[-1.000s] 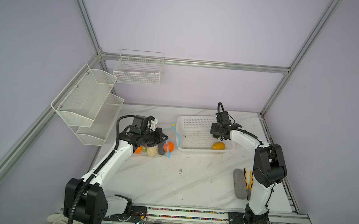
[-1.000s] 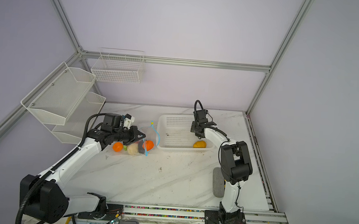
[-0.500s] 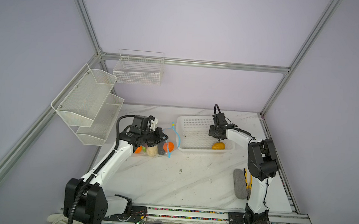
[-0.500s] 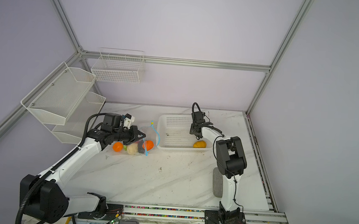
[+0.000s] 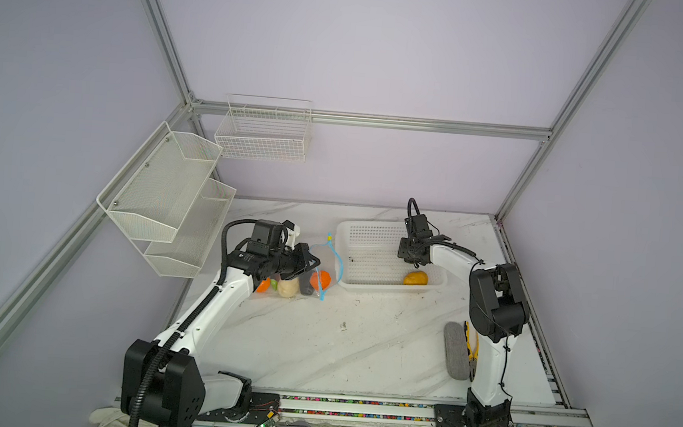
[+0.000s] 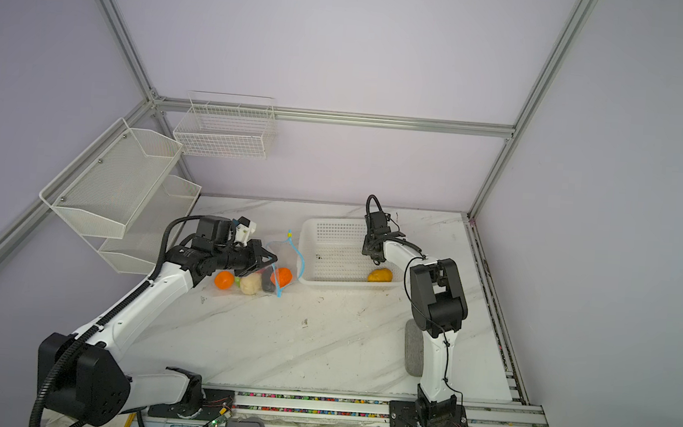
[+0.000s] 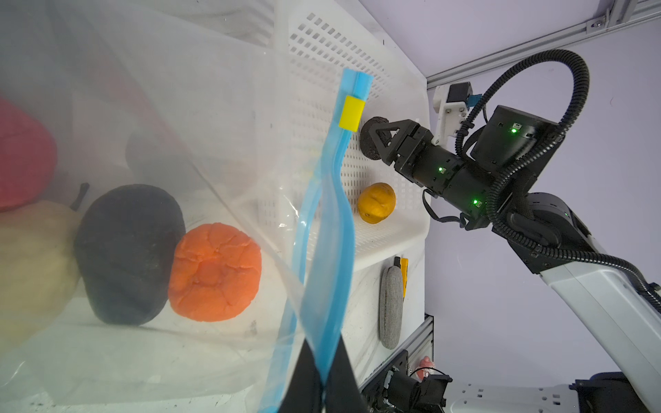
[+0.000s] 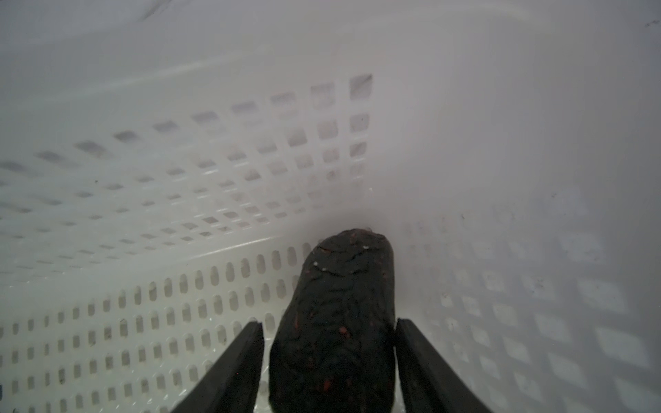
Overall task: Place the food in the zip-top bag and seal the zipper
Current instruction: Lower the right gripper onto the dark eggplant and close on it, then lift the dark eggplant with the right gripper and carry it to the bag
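Far left, a white mesh shelf point(image 5: 166, 192) hangs on the side wall, with a wire basket point(image 5: 262, 133) on the back wall next to it. Well above the marble table point(image 5: 321, 346), the left gripper point(image 7: 323, 382) is clenched tight on the zipper point(image 7: 332, 214), pinching one lip of that light-blue strip and holding it raised.

The zip-top bag point(image 7: 232, 107) sits at the left of the table, just beside the white perforated basket point(image 5: 375, 286), mouth turned toward it. The mouth is open: the two blue lips are parted, and the yellow slider point(image 7: 352, 113) is at the strip's far end.

Inside the bag, in both top views, there's an orange fruit point(image 5: 262, 285) deepest in. A small green piece point(image 5: 274, 284) is against it, then the cream pear point(image 5: 288, 287) and a black lump point(image 5: 307, 287). A second orange point(image 5: 321, 279) is nearest the mouth. The left wrist view adds something red point(image 7: 21, 157) next to the pear, blurred through the plastic.

Over to the basket: a yellow-brown oval point(image 5: 415, 278) rests by its front wall, toward the right. The right gripper point(image 8: 328, 321) is down in the basket's right half, jaws straddling a dark red-flecked lump point(image 8: 339, 304). One finger touches it and a sliver of basket shows beside the other. Gripped or not, I can't tell.

Far right on the table lies a gray oblong pad point(image 5: 456, 351), with yellow-handled pliers point(image 5: 471, 350) just beside it.
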Robot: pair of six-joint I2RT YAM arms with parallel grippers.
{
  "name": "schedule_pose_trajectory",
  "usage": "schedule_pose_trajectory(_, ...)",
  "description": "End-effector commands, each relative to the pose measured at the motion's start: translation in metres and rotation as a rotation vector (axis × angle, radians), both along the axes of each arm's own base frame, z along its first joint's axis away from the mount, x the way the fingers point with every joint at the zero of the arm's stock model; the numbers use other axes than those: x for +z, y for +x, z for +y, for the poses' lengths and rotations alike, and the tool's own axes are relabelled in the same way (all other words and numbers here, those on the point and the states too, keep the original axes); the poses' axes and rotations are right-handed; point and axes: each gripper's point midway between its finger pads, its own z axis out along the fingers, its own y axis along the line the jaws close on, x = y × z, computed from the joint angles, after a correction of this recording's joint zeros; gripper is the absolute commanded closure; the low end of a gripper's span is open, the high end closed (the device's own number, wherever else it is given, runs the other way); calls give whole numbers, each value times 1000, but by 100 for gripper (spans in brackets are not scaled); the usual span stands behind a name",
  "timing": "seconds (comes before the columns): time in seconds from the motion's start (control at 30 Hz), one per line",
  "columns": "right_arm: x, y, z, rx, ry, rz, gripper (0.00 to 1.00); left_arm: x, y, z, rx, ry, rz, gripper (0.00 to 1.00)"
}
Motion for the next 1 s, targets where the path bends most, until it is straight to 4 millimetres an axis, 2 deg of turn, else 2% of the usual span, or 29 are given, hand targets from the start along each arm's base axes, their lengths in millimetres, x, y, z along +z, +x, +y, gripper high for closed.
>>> schedule_pose_trajectory(0.0, -3, 4, -3, -9, -10, 4, 38, 7, 1, -3, -17, -18, -47, 100)
schedule_pose_trajectory(0.17, -5, 4, -3, -6, -8, 8, 42, 7, 1, -2, -16, -16, -47, 100)
schedule_pose_trajectory(0.47, 6, 4, 1, 5, 19, -16, 45, 5, 1, -2, -14, -17, -41, 100)
schedule_pose_trajectory(0.97, 50, -11, 20, 127, 136, -112, 48, 3, 5, -4, -13, -22, -33, 100)
